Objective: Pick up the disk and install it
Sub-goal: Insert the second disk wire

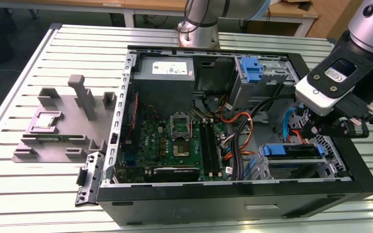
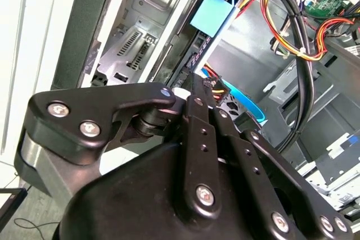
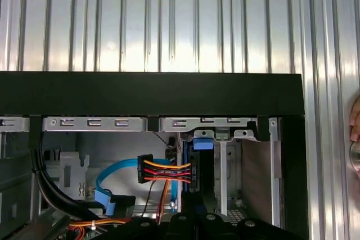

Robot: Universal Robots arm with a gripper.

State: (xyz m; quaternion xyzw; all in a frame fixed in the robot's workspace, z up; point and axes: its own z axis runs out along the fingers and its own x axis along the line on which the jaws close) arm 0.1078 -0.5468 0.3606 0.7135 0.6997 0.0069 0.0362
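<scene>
Gripper [image 1: 332, 127], black jointed metal, above the blue-framed disk [image 1: 291, 151] seated in its bay; fingers shut.

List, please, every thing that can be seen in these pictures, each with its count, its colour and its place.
Computer case: one, black, lying open on the slatted table.
Table: one, silver metal slats, under everything.
Motherboard: one, green, on the case floor.
Power supply box: one, grey with white label, far corner of the case towards the exterior view's left.
Disk: one, blue-framed, standing in the bay at the exterior view's right, below the gripper.
Blue caddy: one, in the far drive cage.
Cables: several, orange, black and blue, between motherboard and bays.
Fixture: one, grey, on the table at the exterior view's left.
Robot arm: one, grey and black, above the case.
Gripper: one, black, just above the disk.
</scene>
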